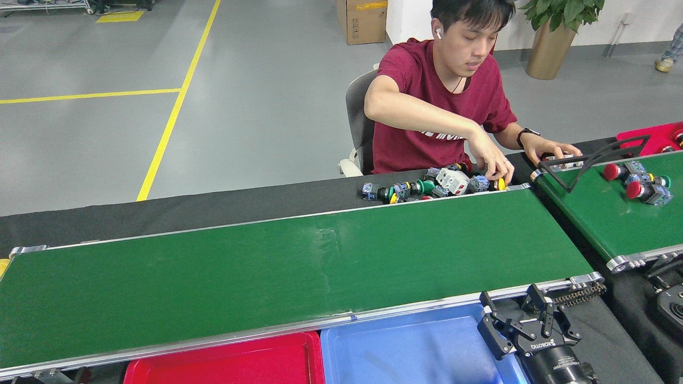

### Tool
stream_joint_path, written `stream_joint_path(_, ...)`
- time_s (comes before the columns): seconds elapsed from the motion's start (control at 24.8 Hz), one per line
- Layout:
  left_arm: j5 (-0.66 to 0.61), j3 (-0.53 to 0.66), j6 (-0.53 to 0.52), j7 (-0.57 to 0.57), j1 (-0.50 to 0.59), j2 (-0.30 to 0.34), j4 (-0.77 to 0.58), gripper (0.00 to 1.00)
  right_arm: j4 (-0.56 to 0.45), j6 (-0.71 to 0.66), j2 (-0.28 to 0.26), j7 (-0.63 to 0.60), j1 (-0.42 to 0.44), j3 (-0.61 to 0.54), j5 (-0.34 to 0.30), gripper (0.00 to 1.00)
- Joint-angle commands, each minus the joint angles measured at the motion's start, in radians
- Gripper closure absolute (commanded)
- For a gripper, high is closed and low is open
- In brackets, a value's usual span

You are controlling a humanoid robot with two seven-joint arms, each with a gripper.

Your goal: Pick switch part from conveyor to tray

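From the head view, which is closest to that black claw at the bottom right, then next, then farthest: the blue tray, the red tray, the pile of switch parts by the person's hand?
From the right gripper:
1. Blue tray, right beside it, on its left.
2. Red tray, farther left along the near edge.
3. Pile of switch parts, across the conveyor on its far side.

A factory or workshop floor: a grey painted floor (267, 106) marked with yellow lines (176, 106), a long green conveyor (277, 266) with aluminium rails beside a shorter belt (603, 213), plastic trays in red (224, 365) and blue (416, 346), a cardboard box (363, 20) by the wall, and a seated person (443, 101) sorting a pile of switch parts (432, 186)
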Motion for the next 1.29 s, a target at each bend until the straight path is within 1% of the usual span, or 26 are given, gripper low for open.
stream_joint_path(0.0,-0.003,0.003,0.001,0.011,-0.008,0.001,-0.013,0.00,-0.012,0.001,-0.002,-0.009,-0.004,-0.007,0.002,0.01)
stream_joint_path(0.4,0.002,0.012,0.001,0.032,-0.011,-0.001,0.010,0.00,-0.012,0.001,-0.003,-0.009,-0.004,-0.007,0.002,0.01)
stream_joint_path(0.44,0.002,0.014,0.001,0.049,-0.011,-0.001,0.008,0.00,-0.012,0.001,-0.002,-0.009,-0.003,-0.007,0.002,0.01)
stream_joint_path(0.56,0.000,0.012,0.001,0.161,-0.012,0.001,0.020,0.00,-0.012,0.001,-0.003,-0.009,-0.004,-0.007,0.002,0.01)
stream_joint_path(0.6,-0.003,0.012,0.001,0.178,-0.012,0.001,0.025,0.00,-0.012,0.002,-0.003,-0.009,-0.004,-0.007,0.002,0.01)
stream_joint_path(0.85,-0.006,0.008,0.003,0.166,-0.008,0.004,0.034,0.00,-0.012,0.001,-0.002,-0.009,-0.003,-0.007,0.002,0.01)
stream_joint_path(1.01,-0.007,0.008,0.006,0.118,-0.009,0.004,0.042,0.00,-0.012,0.001,-0.003,-0.009,-0.004,-0.007,0.002,0.01)
stream_joint_path(1.13,-0.006,0.003,0.047,0.118,-0.011,0.011,0.043,0.00,-0.012,0.002,-0.002,-0.009,-0.004,-0.007,0.002,0.01)
stream_joint_path(1.25,-0.006,0.000,0.055,0.118,-0.012,0.013,0.051,0.00,-0.012,0.002,-0.002,-0.009,-0.004,-0.007,0.002,0.01)
